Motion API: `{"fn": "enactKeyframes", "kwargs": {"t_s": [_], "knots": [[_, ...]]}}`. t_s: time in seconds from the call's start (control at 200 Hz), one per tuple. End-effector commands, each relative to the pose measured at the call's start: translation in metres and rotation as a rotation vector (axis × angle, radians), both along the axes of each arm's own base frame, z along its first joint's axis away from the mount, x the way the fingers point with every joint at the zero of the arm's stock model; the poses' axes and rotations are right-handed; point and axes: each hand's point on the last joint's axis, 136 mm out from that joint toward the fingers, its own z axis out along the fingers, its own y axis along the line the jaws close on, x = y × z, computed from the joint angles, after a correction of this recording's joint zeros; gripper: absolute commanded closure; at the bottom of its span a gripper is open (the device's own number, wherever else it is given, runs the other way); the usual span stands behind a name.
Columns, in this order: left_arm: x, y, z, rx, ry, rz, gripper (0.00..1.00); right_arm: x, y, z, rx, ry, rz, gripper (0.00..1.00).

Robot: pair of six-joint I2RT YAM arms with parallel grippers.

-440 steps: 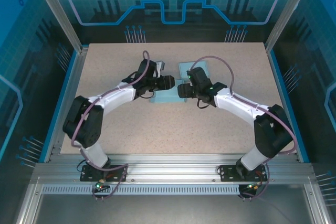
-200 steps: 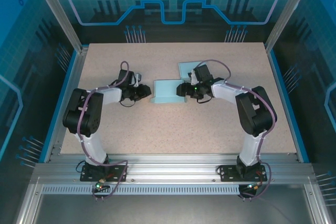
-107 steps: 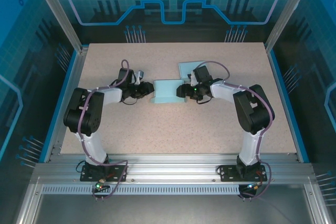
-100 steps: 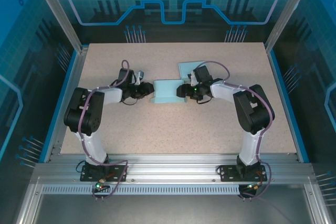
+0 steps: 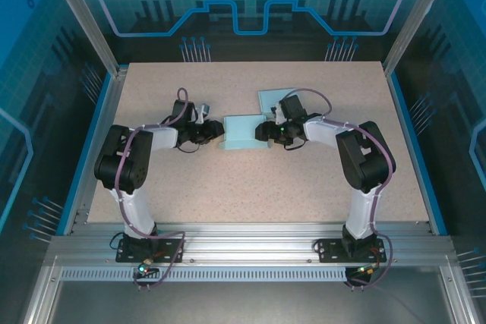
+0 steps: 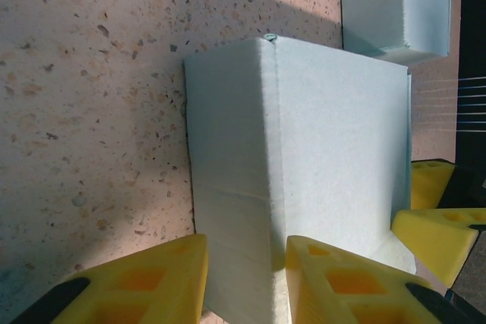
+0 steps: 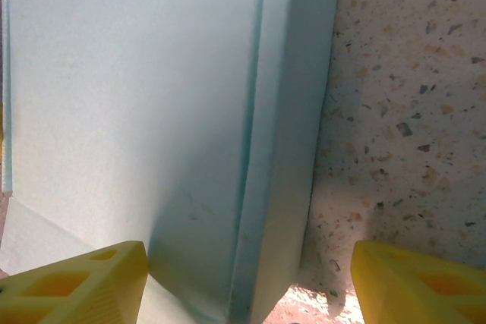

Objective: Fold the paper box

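Paper box: the light-blue paper box (image 5: 244, 133) stood near the middle of the table (image 5: 190, 187), with one gripper at each end.
Change, left arm: a second before, the left gripper (image 5: 216, 133) had already been at the box's left end. Now the gripper was still at the box.
Change, both arms: about two seconds before, both grippers had been held over the box. Now the forearms lay low along the table.
Change, right arm: the right gripper (image 5: 263, 130) sat at the box's right end, much as it had a second earlier.
Left gripper state: the left wrist view showed the yellow fingers (image 6: 129, 282) partly apart astride the box's near corner. Whether they pinched it could not be told.
Right gripper state: the right wrist view showed it unclenched and wide. The box's end lay between the fingers (image 7: 76, 282), with bare table beside one of them.
From above only: both arms' full poses.
Left wrist extra: a loose light-blue piece (image 6: 399, 5) lay beyond the box, apart from it.
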Motion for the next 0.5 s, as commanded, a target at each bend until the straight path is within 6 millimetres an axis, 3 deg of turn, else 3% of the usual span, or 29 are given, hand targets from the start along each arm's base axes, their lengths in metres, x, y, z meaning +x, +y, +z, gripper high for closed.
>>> {"fn": "enactKeyframes", "kwargs": {"t_s": [0.0, 0.165, 0.495], "knots": [[0.0, -0.002, 0.008, -0.026, -0.009, -0.013, 0.64, 0.006, -0.001, -0.002, 0.014, 0.013, -0.007, 0.29], [-0.005, -0.001, 0.012, -0.017, -0.015, -0.022, 0.64, 0.006, -0.001, -0.004, 0.012, 0.015, -0.01, 0.29], [-0.011, 0.0, -0.004, -0.006, 0.028, -0.025, 0.69, 0.006, -0.002, -0.005, 0.009, 0.018, -0.011, 0.29]]}}
